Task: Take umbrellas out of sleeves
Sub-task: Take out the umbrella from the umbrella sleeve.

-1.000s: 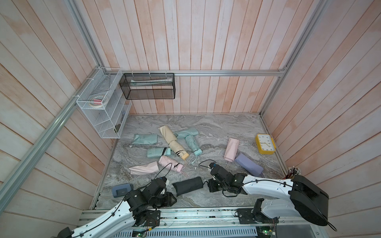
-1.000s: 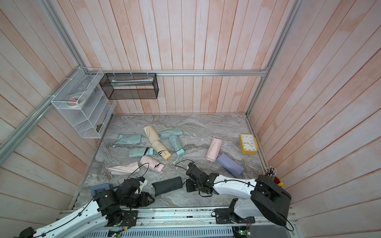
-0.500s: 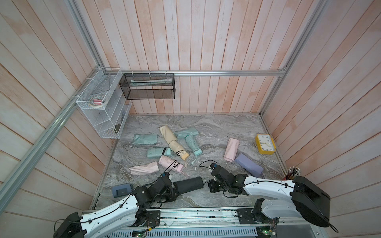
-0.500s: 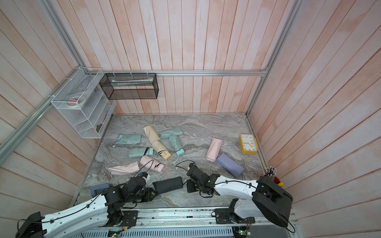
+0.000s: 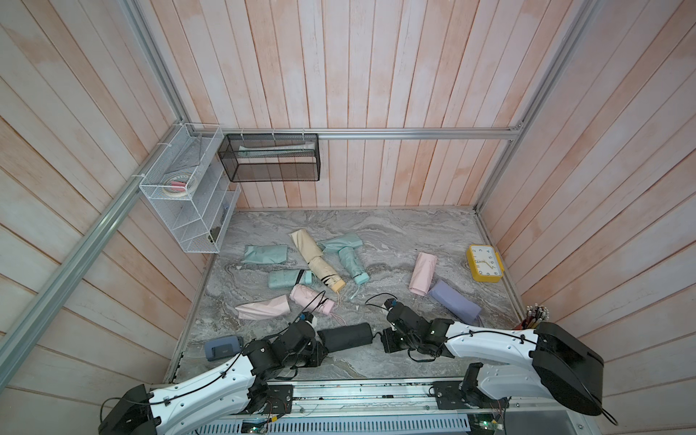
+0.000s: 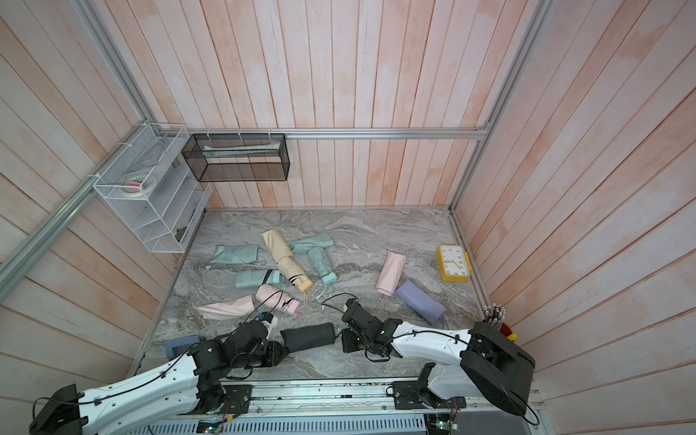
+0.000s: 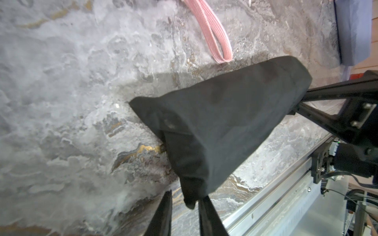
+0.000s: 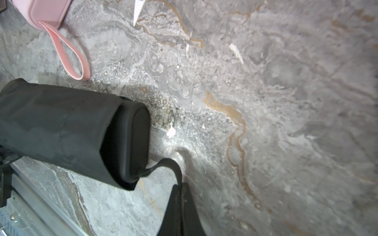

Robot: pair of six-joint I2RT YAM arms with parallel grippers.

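A black sleeve (image 5: 345,336) (image 6: 309,336) with its umbrella inside lies near the table's front edge. The umbrella's black handle end (image 8: 139,139) pokes out. My right gripper (image 8: 181,188) is shut on its wrist cord (image 8: 171,165). At the sleeve's other end my left gripper (image 7: 185,195) is open. The sleeve's corner (image 7: 190,202) hangs between the jaws against one finger. Farther back lie a bare pink umbrella (image 5: 310,299), a flat pink sleeve (image 5: 263,307), mint and cream umbrellas (image 5: 350,261), and a pink sleeve (image 5: 423,273) and a lavender sleeve (image 5: 454,304) that are full.
A yellow clock (image 5: 485,263) sits at the right wall and a pencil cup (image 5: 533,320) in the front right corner. A blue-grey stapler-like device (image 5: 223,347) lies left of my left arm. A white wire rack (image 5: 188,203) and a black mesh basket (image 5: 273,158) hang on the walls.
My left arm has reached right to the black sleeve's closed end and its jaws have narrowed round the corner. The right gripper has held still on the cord.
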